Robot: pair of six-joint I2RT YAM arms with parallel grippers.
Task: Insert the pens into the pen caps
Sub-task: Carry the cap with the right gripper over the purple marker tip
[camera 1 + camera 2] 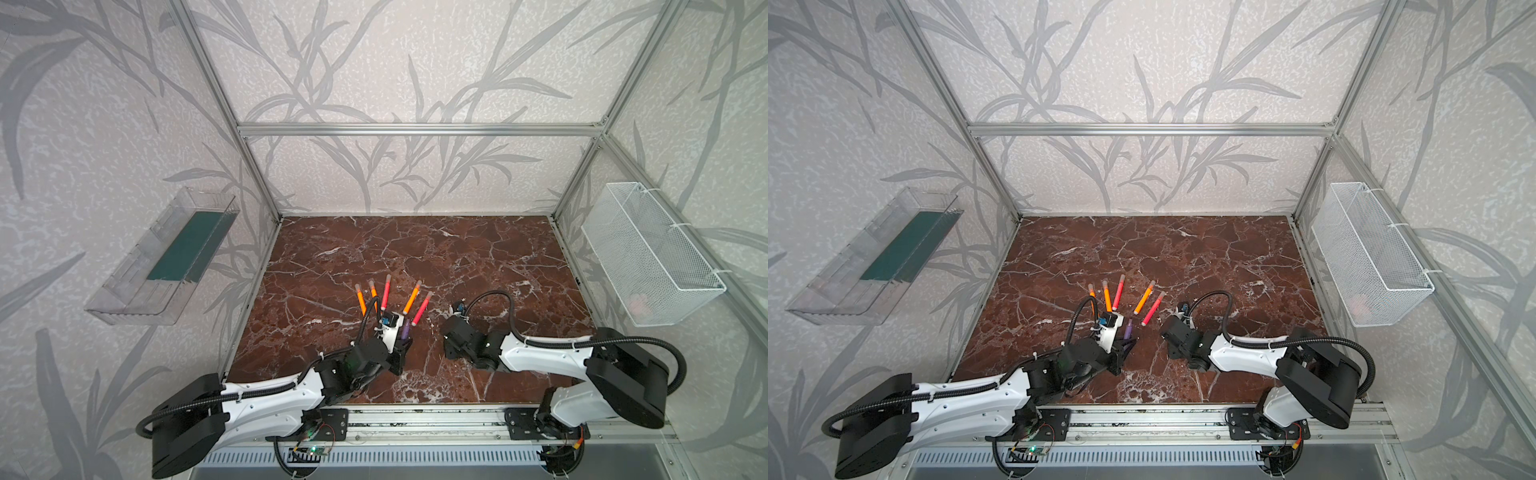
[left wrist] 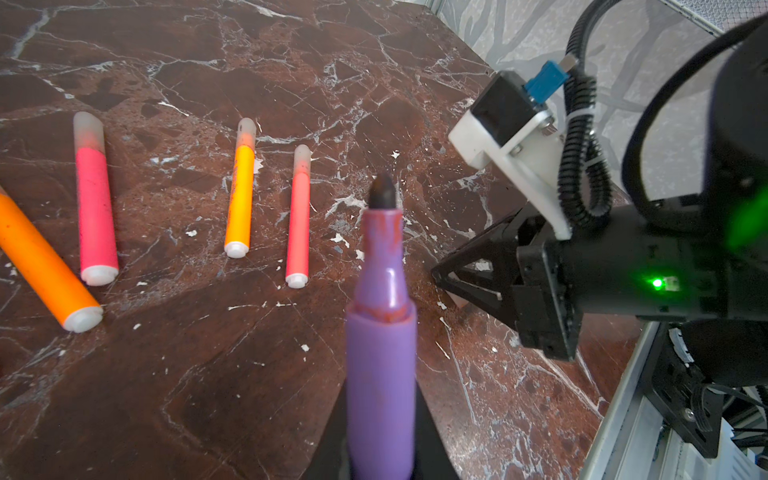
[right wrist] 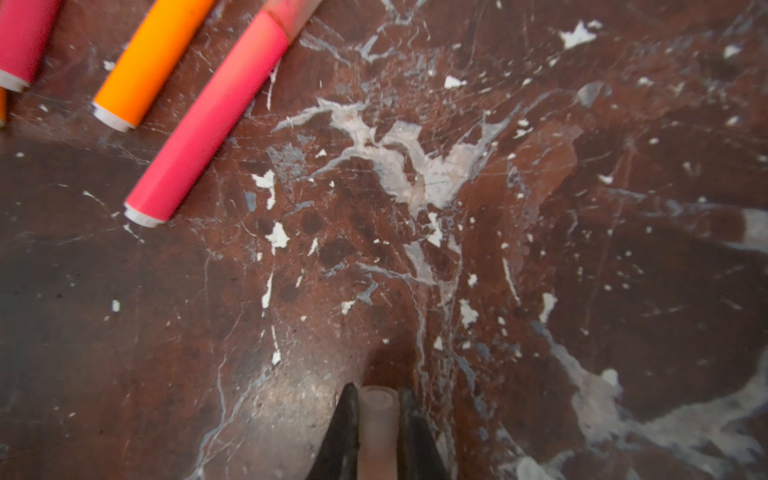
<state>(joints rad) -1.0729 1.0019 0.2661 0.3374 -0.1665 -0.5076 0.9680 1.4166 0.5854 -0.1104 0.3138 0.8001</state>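
Note:
My left gripper is shut on the barrel of a purple pen, whose bare dark tip points away over the marble. In both top views the purple pen sticks out of that gripper near the table's middle front. My right gripper is shut on a translucent pen cap, held just above the table, to the right of the purple pen. Beyond lie several pens wearing caps: orange and red-pink. The right gripper also shows in the left wrist view.
The table is brown marble. A clear plastic tray hangs on the left wall and a white mesh basket on the right wall. An aluminium rail runs along the front edge.

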